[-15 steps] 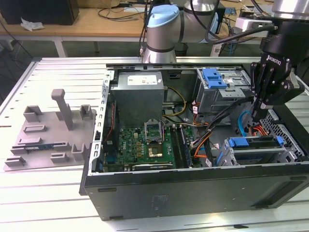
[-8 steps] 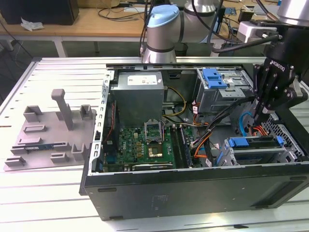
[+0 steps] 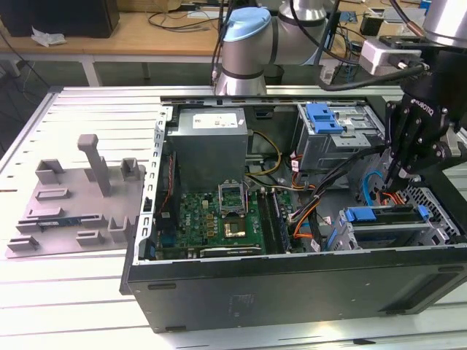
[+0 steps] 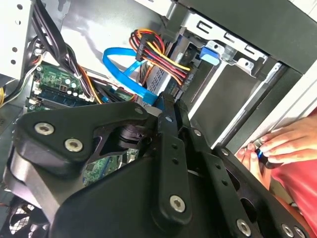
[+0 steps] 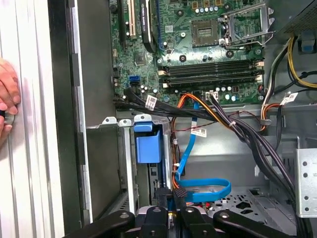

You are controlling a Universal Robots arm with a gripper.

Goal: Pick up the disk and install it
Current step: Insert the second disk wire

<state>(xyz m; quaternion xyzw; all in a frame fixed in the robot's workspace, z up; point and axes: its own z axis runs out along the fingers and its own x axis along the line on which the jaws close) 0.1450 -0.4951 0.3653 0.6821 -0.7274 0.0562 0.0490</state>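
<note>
The claw (image 3: 394, 179) hangs inside the open computer case (image 3: 292, 292), fingers pinched together on something thin. Just below it, the disk (image 3: 387, 219) sits in the drive cage, its blue frame facing up.

We see the disk (image 3: 385, 219) sitting in its metal slot at the front corner of the open computer case. It lies on its side. Its blue plastic frame (image 5: 147, 146) faces up, and the silver body is mostly hidden.
</note>
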